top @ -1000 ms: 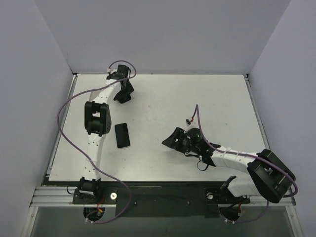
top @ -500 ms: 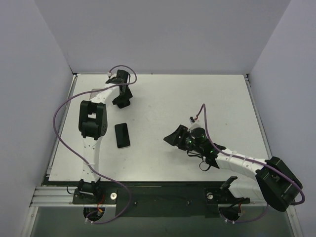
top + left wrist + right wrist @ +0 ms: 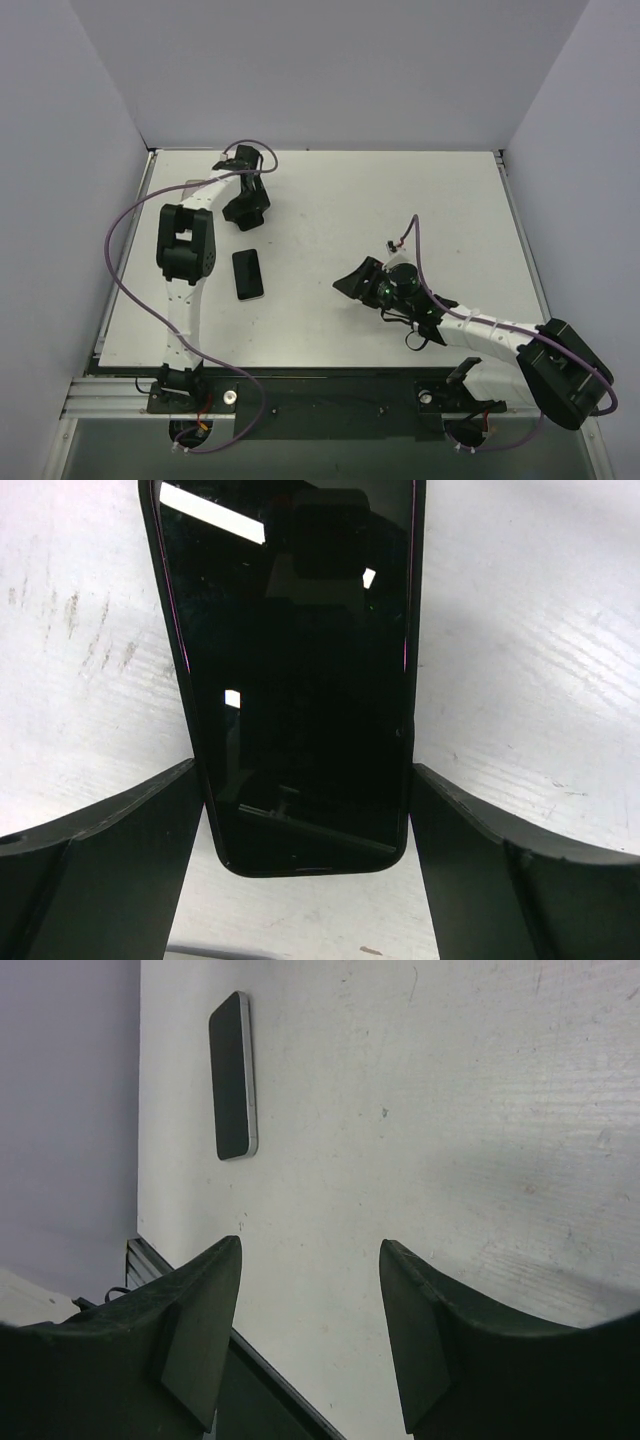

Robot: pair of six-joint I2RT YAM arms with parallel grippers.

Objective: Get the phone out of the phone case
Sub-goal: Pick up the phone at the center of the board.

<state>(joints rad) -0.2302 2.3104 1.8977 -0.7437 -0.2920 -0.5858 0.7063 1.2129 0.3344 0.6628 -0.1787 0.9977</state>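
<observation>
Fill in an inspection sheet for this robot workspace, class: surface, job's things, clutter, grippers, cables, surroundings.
Surface: white rectangular tabletop, faintly scuffed.
Job's things: black slab-shaped phone lies flat, screen up, left of centre, with a dark rim around it; no separate case seen.
Clutter: second black phone-like slab, nearer the front edge; pale flat thing partly hidden behind the left arm.
Grippers: left gripper open, its fingers on either side of the dark-rimmed phone's end, not holding it; right gripper open and empty, off to the phone's right.
Cables: purple cables loop along both arms, apart from the phone.
Surroundings: pale grey walls on three sides; metal rail along the near edge.
</observation>
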